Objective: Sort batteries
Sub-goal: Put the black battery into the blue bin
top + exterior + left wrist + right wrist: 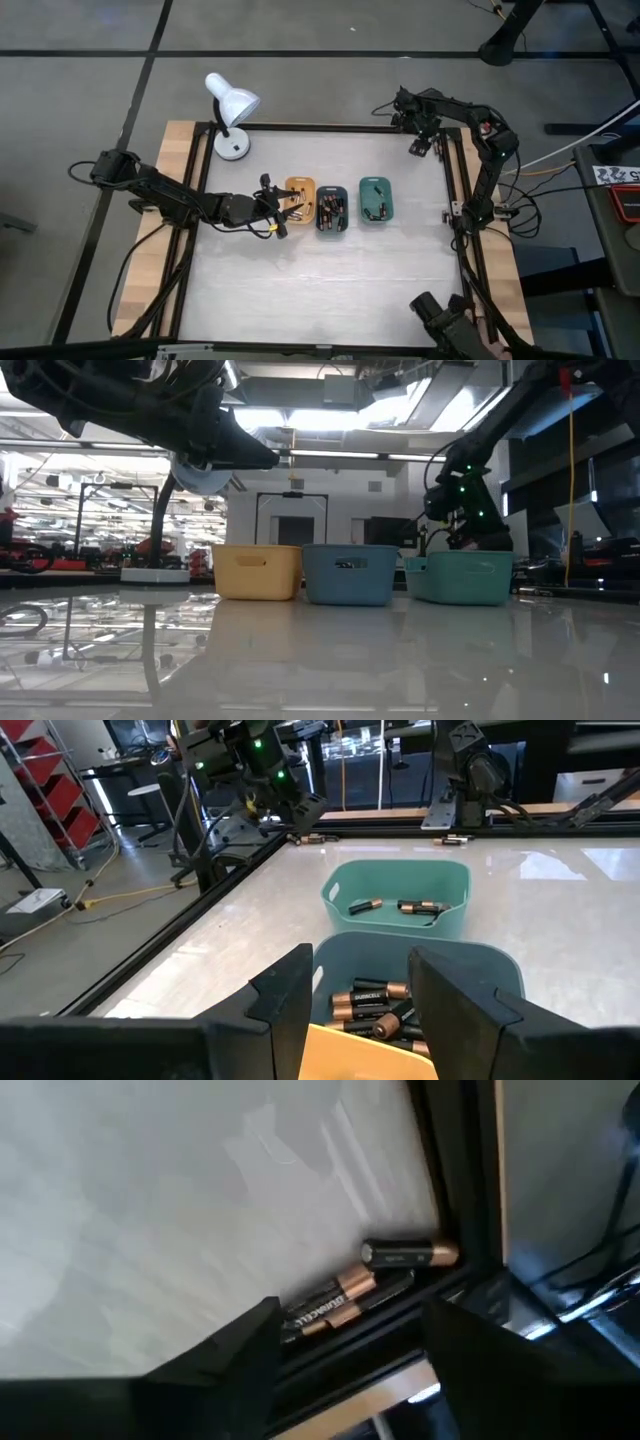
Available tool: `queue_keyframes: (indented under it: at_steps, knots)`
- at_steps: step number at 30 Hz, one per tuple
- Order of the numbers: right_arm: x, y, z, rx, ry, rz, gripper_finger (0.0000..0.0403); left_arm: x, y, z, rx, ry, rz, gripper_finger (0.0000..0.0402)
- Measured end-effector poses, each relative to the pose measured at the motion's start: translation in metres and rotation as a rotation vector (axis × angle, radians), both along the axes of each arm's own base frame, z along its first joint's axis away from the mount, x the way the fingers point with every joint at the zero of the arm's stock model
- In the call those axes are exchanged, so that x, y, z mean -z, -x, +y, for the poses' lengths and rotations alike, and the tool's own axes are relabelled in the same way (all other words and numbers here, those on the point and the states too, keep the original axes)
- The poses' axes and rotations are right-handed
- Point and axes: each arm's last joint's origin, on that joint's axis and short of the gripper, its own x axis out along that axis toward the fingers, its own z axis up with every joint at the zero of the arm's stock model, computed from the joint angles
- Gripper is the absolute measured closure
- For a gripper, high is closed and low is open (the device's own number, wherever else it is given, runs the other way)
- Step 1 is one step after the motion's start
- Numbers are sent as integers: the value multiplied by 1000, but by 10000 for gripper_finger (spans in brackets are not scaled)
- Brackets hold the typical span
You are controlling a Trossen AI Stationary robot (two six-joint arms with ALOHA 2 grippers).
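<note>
Three small trays stand in a row mid-table: orange (300,189), dark teal (332,213) and green (376,200). The dark teal tray (480,970) holds several batteries (375,1005); the green tray (400,885) holds three (400,906). My left gripper (281,217) hovers open at the orange tray's left side, nothing between its fingers. My right gripper (421,146) is open above the table's far right corner. Below it, loose batteries (410,1253) (330,1305) lie on the table against the black frame, ahead of the fingers.
A white desk lamp (230,110) stands at the far left of the table. A black frame (300,127) runs round the white tabletop. More loose batteries (310,838) (455,840) lie along the right edge. The near half of the table (320,290) is bare.
</note>
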Motion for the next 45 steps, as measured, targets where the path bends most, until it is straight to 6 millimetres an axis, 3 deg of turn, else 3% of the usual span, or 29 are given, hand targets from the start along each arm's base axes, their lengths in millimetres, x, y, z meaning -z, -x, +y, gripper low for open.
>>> queue_keyframes:
  at_steps: [12, 20, 35, 39, 45]
  knots:
    - [35, 0, 10, -87, -54, 188, 80, 0, 0, 0, -1, 2, -1, 245]
    - [60, 2, 9, -92, -116, 306, 75, 0, 0, 0, -1, 5, -2, 245]
    - [63, 1, 8, -83, -177, 214, 75, 0, 0, 0, 0, 4, -1, 245]
    - [63, 1, 9, -82, -204, 185, 90, 0, 0, 0, 0, 4, -1, 245]
    - [64, 0, 12, -87, -264, 145, 169, 0, 0, 0, 0, 4, -1, 245]
